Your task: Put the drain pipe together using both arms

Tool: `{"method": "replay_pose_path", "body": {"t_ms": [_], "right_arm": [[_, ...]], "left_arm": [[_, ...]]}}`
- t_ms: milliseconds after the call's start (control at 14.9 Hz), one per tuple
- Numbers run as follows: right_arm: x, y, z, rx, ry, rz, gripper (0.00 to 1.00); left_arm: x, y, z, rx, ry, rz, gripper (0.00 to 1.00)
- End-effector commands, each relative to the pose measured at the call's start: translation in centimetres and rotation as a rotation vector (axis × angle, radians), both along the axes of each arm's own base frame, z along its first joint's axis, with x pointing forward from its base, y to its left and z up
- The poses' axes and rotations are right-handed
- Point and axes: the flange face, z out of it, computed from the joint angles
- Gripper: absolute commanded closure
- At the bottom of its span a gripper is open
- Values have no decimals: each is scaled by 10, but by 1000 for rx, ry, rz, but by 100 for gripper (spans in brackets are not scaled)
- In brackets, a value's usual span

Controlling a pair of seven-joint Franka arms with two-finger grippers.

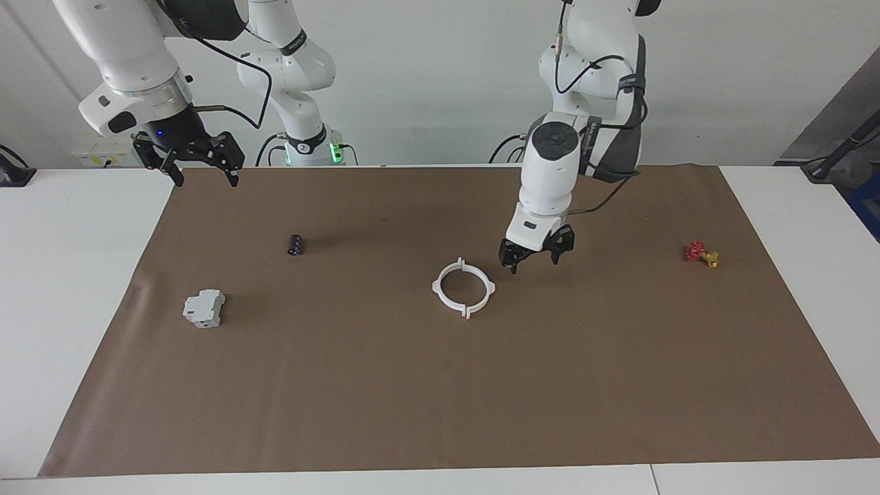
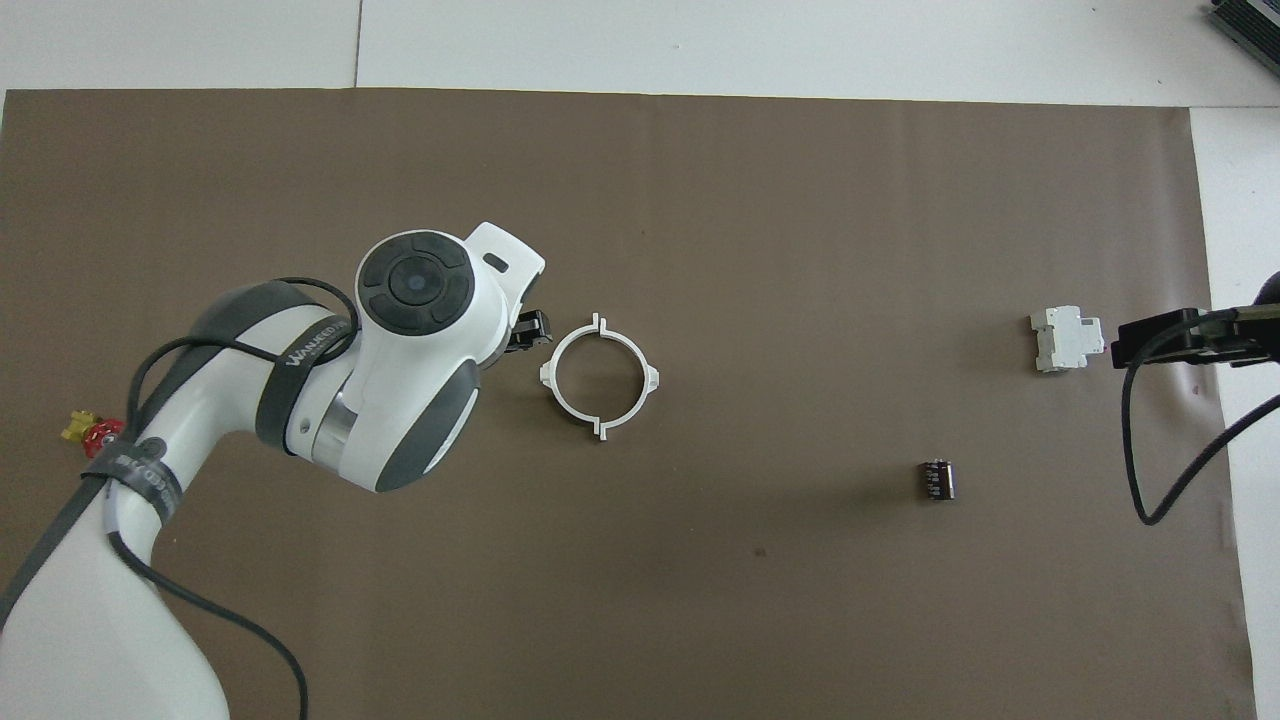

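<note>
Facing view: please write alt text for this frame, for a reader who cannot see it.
A white drain pipe ring lies closed on the brown mat, with the left gripper open, empty and raised beside it. The right gripper waits open above the mat's corner nearest its base. A grey block, a small dark cylinder and a red-and-yellow valve lie apart on the mat.

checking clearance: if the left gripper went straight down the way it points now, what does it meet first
Most likely bare brown mat. The left gripper, open and empty, hangs just beside the drain pipe, apparently clear of its rim, though depth is uncertain.
</note>
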Motion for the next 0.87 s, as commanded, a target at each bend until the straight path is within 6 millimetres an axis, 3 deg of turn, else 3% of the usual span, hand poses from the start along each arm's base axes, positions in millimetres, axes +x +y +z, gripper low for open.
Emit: {"method": "replay_pose_path", "body": {"t_ms": [0, 335, 469, 738, 805], "right_arm": [[-1, -3, 1, 3, -3, 14, 0], [-1, -3, 1, 3, -3, 14, 0], [-1, -3, 1, 3, -3, 14, 0], [-1, -3, 1, 3, -3, 14, 0], [-1, -2, 1, 3, -3, 16, 0]], "left_arm": [[5, 59, 39, -18, 42, -28, 0], [22, 168, 80, -23, 80, -117, 0], [22, 212, 84, -27, 84, -133, 0], [18, 267, 89, -45, 88, -184, 0], [17, 273, 89, -48, 89, -191, 0]]}}
